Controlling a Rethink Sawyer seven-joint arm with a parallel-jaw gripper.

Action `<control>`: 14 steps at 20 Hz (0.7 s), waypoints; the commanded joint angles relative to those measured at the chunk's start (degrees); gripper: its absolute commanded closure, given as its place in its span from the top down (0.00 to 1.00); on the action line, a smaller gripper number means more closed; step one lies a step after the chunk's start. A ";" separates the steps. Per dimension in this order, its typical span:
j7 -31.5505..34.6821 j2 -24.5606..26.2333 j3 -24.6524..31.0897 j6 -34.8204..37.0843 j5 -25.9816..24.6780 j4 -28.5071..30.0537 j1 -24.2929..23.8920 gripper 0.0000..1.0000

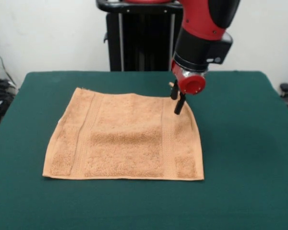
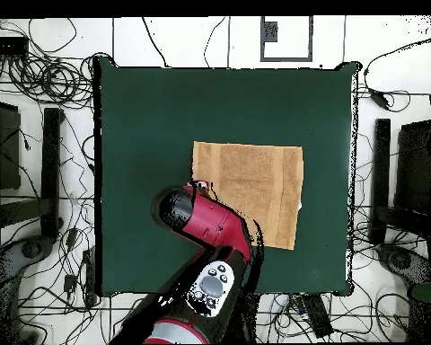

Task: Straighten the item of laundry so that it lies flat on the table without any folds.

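The orange-tan towel (image 1: 127, 139) lies spread out on the green table (image 1: 240, 143), roughly square, with band stripes near its left and right edges. It looks mostly flat, but its far right corner sticks up at my gripper's fingers. My gripper (image 1: 177, 97) hangs at the towel's far right corner with its two black fingers apart, their tips at or just above the cloth. In the overhead view the towel (image 2: 253, 189) lies right of the table's centre. The red arm (image 2: 206, 223) covers its lower left corner and hides the gripper.
The robot's black pedestal (image 1: 139, 43) stands behind the table's far edge. Cables and black stands (image 2: 48, 171) lie on the floor around the table. Bare green cloth (image 2: 138, 126) surrounds the towel on all sides.
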 commanded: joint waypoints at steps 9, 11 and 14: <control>13.26 5.02 11.27 -5.08 8.23 5.17 -0.21 1.00; 12.64 6.01 10.99 -5.32 8.11 4.56 -0.31 1.00; 11.28 7.37 12.19 -7.80 8.14 4.36 -1.58 1.00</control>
